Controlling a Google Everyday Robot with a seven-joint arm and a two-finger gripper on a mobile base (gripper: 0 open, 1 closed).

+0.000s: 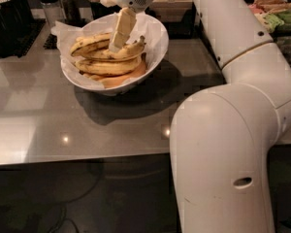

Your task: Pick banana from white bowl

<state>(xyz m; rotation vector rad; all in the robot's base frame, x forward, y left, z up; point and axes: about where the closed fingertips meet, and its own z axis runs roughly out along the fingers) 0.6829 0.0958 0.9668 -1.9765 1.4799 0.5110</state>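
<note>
The white bowl (157,50), lined with crinkled white paper, stands on the grey counter at the upper middle of the camera view. It holds several yellow bananas. The top banana (91,43) has dark brown streaks and lies across the pile, with another banana (106,67) under it. My gripper (116,45) reaches down from above toward the bowl, its tip still just above the top bananas near the middle of the pile. My white arm fills the right side of the view.
Black containers (7,11) and a dark jar (68,4) stand behind the bowl at the back left. A rack of packaged snacks (276,13) is at the back right. The grey counter (63,125) ends at a front edge, with dark floor below.
</note>
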